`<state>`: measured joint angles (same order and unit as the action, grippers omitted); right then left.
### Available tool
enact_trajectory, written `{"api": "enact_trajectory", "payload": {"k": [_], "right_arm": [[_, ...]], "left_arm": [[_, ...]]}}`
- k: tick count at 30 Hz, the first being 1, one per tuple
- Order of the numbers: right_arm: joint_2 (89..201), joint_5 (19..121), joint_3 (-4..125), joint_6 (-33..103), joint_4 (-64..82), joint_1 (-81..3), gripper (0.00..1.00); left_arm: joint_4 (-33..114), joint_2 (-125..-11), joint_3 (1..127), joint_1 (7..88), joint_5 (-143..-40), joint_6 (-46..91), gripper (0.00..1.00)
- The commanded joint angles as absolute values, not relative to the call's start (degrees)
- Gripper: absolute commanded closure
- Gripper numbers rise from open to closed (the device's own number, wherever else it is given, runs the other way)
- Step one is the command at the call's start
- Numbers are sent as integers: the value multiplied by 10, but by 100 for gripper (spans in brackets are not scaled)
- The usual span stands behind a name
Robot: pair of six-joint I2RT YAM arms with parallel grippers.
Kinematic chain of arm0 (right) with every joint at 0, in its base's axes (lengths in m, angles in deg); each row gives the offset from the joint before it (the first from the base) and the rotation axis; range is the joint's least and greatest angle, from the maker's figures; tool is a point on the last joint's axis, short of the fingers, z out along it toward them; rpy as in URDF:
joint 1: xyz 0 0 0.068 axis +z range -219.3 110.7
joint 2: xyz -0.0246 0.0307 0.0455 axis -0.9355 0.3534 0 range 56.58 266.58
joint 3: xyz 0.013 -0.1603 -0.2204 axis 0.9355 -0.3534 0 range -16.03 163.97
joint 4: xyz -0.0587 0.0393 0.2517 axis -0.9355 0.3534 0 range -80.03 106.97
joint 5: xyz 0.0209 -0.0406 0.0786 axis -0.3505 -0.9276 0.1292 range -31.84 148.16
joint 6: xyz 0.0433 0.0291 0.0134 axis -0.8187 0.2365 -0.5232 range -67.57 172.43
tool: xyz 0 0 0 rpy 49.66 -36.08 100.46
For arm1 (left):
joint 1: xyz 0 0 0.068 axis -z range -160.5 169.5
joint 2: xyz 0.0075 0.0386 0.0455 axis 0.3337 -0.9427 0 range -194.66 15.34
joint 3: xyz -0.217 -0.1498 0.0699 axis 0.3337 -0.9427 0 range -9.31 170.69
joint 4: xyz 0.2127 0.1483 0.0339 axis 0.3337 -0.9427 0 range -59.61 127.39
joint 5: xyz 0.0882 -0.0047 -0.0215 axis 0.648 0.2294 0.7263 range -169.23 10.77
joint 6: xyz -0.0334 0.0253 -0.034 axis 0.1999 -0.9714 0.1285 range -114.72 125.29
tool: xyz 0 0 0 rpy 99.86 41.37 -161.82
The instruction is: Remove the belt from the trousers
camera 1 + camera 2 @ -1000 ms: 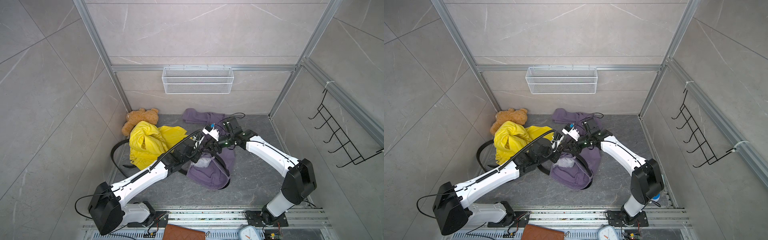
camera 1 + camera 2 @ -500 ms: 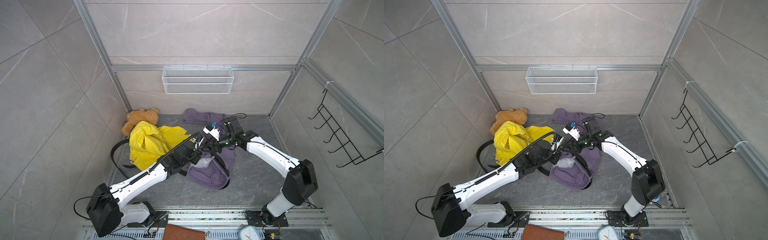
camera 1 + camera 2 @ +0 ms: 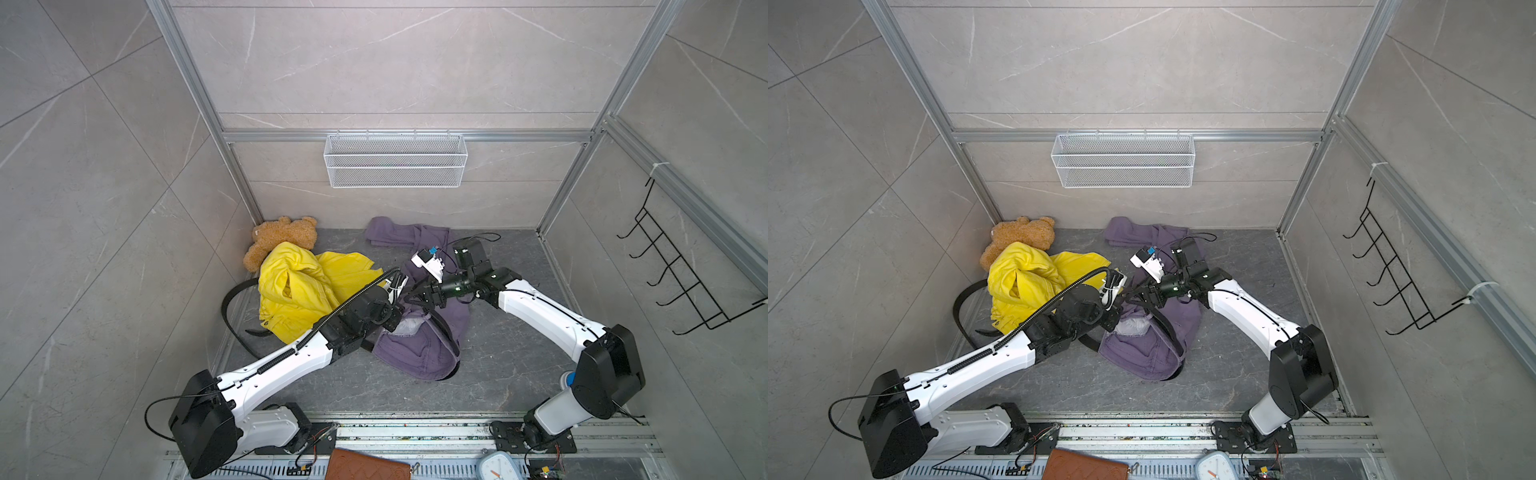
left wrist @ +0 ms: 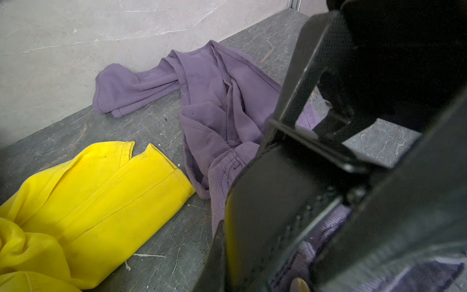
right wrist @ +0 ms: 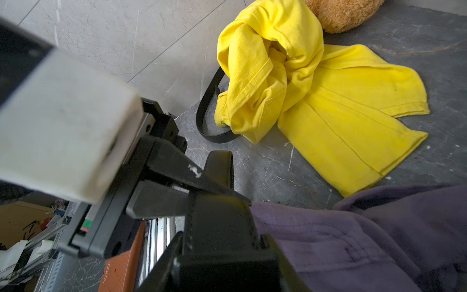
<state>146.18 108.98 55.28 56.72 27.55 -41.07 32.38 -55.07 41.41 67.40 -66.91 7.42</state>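
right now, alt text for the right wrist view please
Crumpled yellow trousers lie on a dark stone floor, a black belt looping out beside them. Purple trousers lie nearest the camera, a teddy bear beyond the yellow pair.
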Motion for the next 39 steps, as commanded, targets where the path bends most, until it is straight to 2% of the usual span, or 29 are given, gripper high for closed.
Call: {"api": "enact_trajectory", "payload": {"k": [1,23,39], "right_arm": [[1430,1002,540,529,239,-473,100],[1395,961,497,493,210,-514,100],[1363,959,461,471,186,-547,100]], "left_arm": [[280,-508,398,659,-593,100,100],[201,-456,355,524,-538,251,100],[158,-387,299,393,-569,400,100]]}}
